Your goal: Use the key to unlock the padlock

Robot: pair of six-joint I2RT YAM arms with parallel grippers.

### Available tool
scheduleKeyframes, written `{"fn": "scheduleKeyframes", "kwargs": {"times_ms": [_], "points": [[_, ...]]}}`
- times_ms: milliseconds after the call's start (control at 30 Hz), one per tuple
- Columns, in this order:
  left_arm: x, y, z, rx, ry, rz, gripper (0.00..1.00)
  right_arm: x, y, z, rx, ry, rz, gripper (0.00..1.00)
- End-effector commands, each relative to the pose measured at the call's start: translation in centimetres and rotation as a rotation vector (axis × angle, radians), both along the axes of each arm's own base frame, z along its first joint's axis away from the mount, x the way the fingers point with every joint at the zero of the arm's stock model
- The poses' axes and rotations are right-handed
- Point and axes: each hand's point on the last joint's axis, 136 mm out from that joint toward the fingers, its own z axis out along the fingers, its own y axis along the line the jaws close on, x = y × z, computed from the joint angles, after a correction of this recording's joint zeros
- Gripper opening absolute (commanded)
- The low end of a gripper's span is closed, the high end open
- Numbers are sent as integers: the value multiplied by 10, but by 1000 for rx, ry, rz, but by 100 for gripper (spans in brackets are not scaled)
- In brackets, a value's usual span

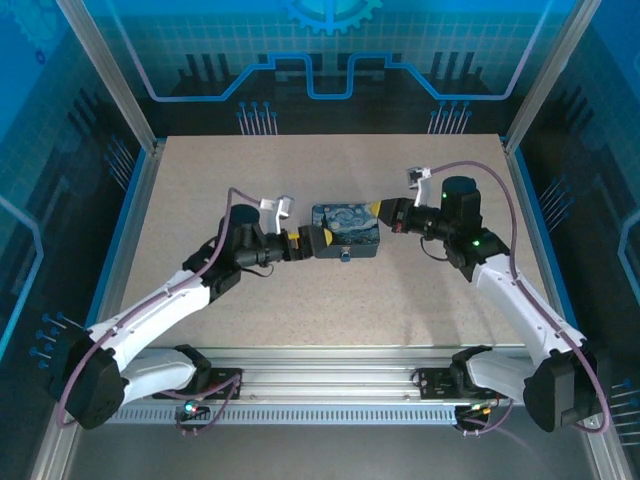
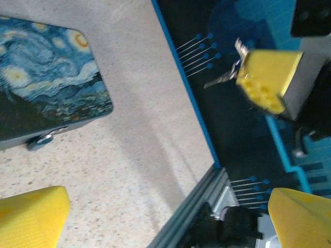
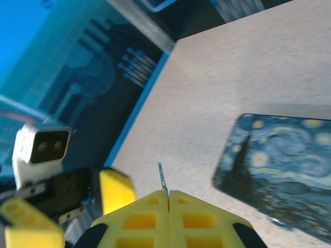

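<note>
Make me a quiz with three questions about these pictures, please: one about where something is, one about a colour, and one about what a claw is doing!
1. Where is the starry tin?
A) on the table, between the left gripper and the right gripper
B) held up in the air
C) in a far corner

2. What colour are the left gripper's fingers?
A) red
B) yellow
C) green

3. What is the right gripper doing?
A) standing open and empty
B) shut on the key
C) shut on the tin

Answers:
1 A: the top view shows the tin mid-table with a gripper at each end.
2 B: the left wrist view shows two yellow fingers, set wide apart.
3 B: its fingers are pressed together, with the thin key sticking out between them.
</note>
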Motion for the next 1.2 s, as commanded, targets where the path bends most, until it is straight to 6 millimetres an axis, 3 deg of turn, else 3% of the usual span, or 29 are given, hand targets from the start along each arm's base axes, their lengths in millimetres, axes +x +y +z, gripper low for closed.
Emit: {"fn": "scheduleKeyframes", "kwargs": {"times_ms": [0,200,433,800,1167], "points": [[-1,0,-15,64,-103,27,99,17,-32,-14,-160,2,-142,0],[-2,-17,-53,130,-232,50,99,47,-62,-35,-261,32,-302,0],[13,-42,-83,119,-289,49,99,85,-78,-76,-324,99,-393,0],[37,-65,-123,149,-343,81,99,130,-70,-128,-356,168,-379,0],[48,-77,-148,239,-351,51,99,139,-54,-159,-386,220,-354,0]]}}
